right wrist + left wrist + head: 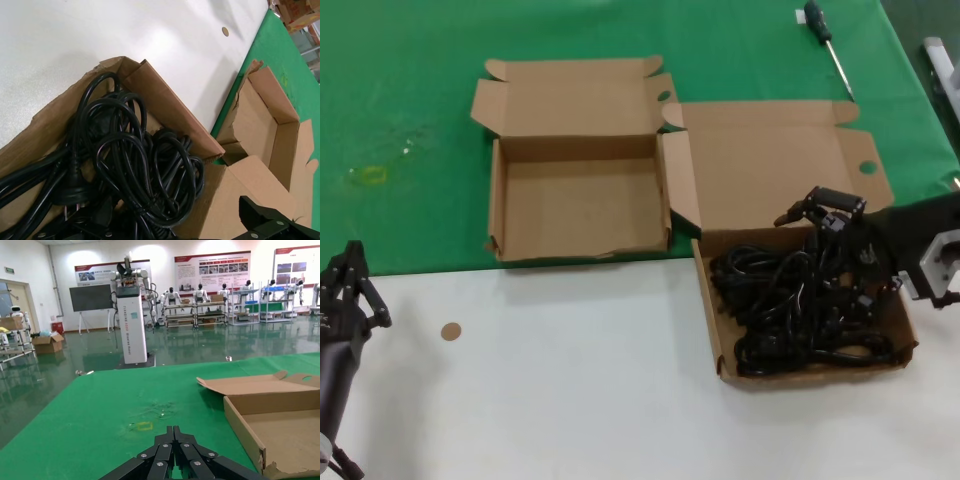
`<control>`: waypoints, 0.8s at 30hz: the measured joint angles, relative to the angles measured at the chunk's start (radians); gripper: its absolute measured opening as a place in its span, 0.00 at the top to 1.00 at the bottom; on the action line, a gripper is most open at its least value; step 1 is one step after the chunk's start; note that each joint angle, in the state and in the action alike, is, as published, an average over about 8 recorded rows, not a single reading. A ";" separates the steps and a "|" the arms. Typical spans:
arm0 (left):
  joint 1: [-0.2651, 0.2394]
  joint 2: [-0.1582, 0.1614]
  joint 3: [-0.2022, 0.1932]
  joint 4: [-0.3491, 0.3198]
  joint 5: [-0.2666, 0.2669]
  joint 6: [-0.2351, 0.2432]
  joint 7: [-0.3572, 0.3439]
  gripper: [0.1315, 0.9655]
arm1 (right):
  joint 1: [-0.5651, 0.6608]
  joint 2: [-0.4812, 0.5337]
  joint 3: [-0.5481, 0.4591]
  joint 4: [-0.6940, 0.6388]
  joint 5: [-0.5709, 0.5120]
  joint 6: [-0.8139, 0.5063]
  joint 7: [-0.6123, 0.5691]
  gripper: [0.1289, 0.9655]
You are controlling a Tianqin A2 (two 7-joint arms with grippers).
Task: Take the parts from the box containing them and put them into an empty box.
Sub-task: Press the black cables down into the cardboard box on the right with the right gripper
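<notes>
We see right gripper [823, 205] reaching in from right, fingers spread apart — left gripper [350, 285] parked low, fingers closed.

— Any writing that can be read on the boxes or the cords?
— None. The cardboard is plain.
— And in the hall behind the table?
— The white pillar [132, 322] carries a vertical line of lettering, and the wall posters [212, 271] hold print, all too small to make out.

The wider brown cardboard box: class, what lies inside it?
A tangled heap of black power cords fills the wider brown cardboard box; the floor beneath is mostly covered. The right hand hovers over its back edge.
</notes>
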 joint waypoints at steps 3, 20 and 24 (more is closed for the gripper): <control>0.000 0.000 0.000 0.000 0.000 0.000 0.000 0.98 | -0.003 -0.003 -0.001 0.000 0.000 0.004 0.003 0.05; 0.000 0.000 0.000 0.000 0.000 0.000 0.000 0.98 | 0.006 -0.012 -0.016 -0.021 -0.019 0.017 0.038 0.37; 0.000 0.000 0.000 0.000 0.000 0.000 0.000 0.98 | 0.003 -0.010 -0.021 -0.017 -0.021 0.011 0.049 0.50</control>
